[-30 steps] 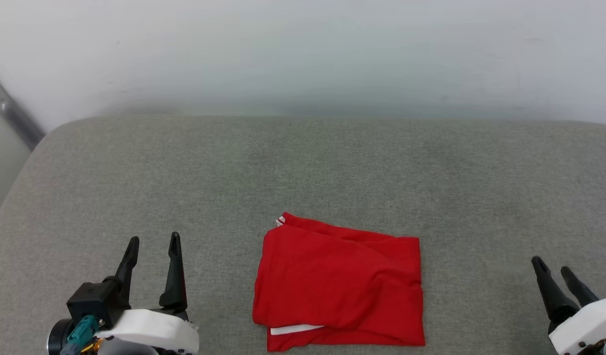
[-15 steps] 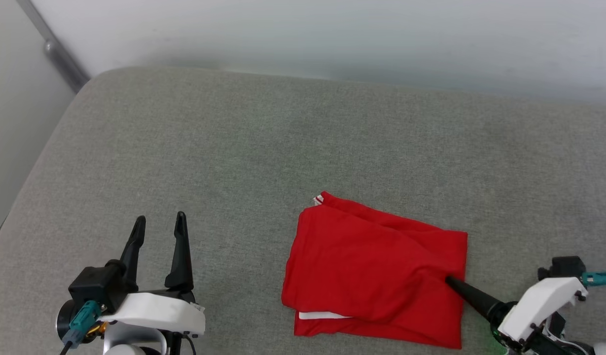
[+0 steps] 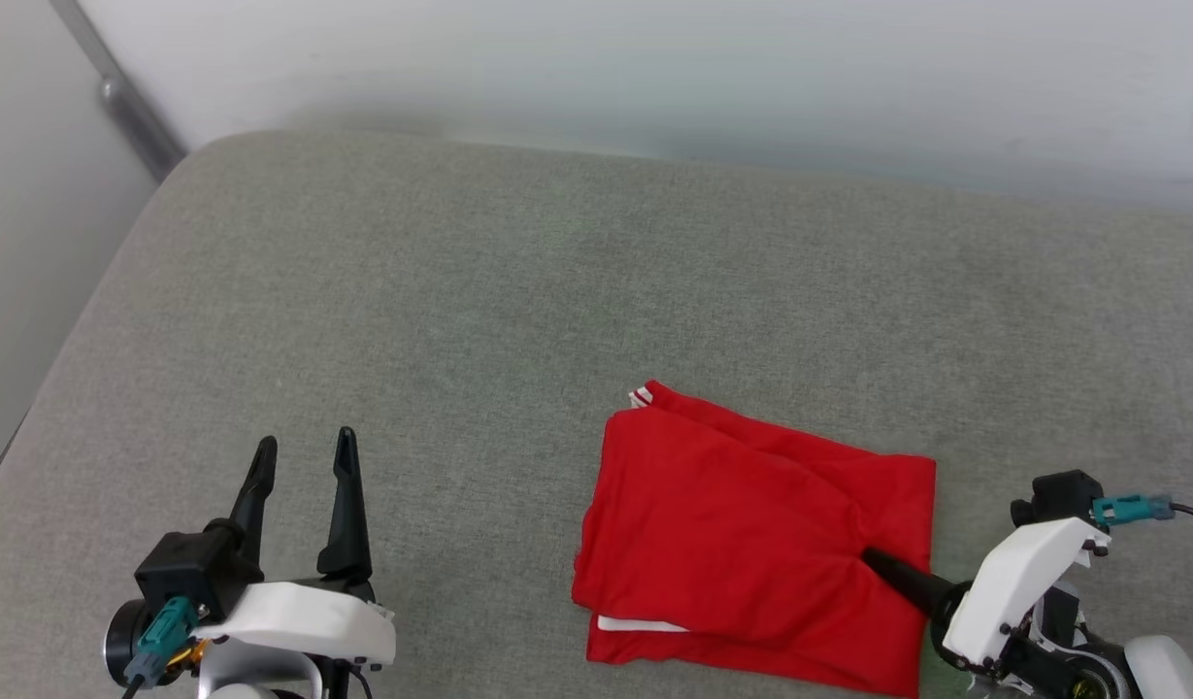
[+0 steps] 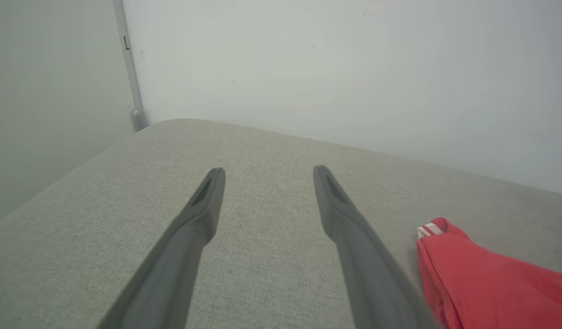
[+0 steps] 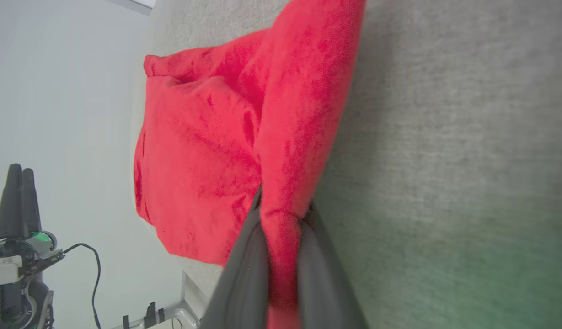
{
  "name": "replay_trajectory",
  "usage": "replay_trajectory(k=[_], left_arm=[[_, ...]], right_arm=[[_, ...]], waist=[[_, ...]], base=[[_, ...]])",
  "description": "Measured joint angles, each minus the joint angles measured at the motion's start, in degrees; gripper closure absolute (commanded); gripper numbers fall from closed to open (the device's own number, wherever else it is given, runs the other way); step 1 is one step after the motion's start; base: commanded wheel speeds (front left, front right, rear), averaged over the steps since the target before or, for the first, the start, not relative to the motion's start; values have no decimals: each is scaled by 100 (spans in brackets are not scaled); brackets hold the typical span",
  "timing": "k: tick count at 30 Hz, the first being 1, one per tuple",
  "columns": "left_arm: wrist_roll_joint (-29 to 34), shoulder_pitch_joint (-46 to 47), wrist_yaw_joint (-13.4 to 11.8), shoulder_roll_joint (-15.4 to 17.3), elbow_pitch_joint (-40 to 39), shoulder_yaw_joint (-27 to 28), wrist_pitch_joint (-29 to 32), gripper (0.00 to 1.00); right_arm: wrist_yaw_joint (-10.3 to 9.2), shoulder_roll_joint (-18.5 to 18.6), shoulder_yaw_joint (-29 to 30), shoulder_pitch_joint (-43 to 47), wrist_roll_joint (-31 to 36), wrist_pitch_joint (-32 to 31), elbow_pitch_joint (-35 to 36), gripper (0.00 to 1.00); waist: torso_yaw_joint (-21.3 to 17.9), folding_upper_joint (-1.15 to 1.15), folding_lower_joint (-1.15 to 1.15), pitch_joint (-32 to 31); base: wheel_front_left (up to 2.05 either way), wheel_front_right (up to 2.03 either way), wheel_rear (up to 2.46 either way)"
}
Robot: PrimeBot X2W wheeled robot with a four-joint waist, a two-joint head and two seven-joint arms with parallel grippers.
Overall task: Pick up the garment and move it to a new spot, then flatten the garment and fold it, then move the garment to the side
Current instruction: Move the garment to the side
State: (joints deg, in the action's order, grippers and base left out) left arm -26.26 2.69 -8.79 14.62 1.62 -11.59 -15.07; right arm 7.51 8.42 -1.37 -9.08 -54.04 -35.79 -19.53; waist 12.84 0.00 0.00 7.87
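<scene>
The garment lies folded into a red rectangle on the grey cushion, plain red side up, with a bit of striped trim at its far left corner and a white strip at its near edge. My right gripper reaches in from the right and is shut on the garment's right edge. In the right wrist view its fingers pinch a raised ridge of the red garment. My left gripper stands open over bare cushion, well left of the garment. Between its fingers there is nothing, and the garment's corner lies to their right.
The grey cushion spreads wide to the left and behind the garment. Its rounded left edge drops off near a metal pole. A pale wall rises behind the far edge.
The head camera has shifted. My right gripper swung in from the lower right onto the garment's right edge and shut on it, bunching the cloth there. The left gripper stays open.
</scene>
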Motion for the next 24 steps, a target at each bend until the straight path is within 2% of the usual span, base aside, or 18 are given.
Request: replay_trajectory(k=[5, 12, 18, 24], left_arm=[[48, -170, 19, 40, 46, 42, 0, 0], [89, -366, -37, 129, -49, 70, 19, 0], [98, -416, -86, 138, -230, 87, 20, 0], [170, -71, -29, 147, -442, 31, 26, 0]], right_arm=[[0, 525, -468, 128, 955, 156, 105, 100], [0, 968, -557, 217, 1907, -24, 234, 100], [0, 1077, -402, -138, 2658, -147, 218, 100], [1, 1147, -311, -929, 3421, 157, -104, 100]], waist=[[-237, 0, 0, -241], [-859, 0, 0, -518], [-1579, 0, 0, -571], [-2235, 0, 0, -324]], base=[[0, 0, 0], [0, 0, 0], [0, 0, 0], [0, 0, 0]])
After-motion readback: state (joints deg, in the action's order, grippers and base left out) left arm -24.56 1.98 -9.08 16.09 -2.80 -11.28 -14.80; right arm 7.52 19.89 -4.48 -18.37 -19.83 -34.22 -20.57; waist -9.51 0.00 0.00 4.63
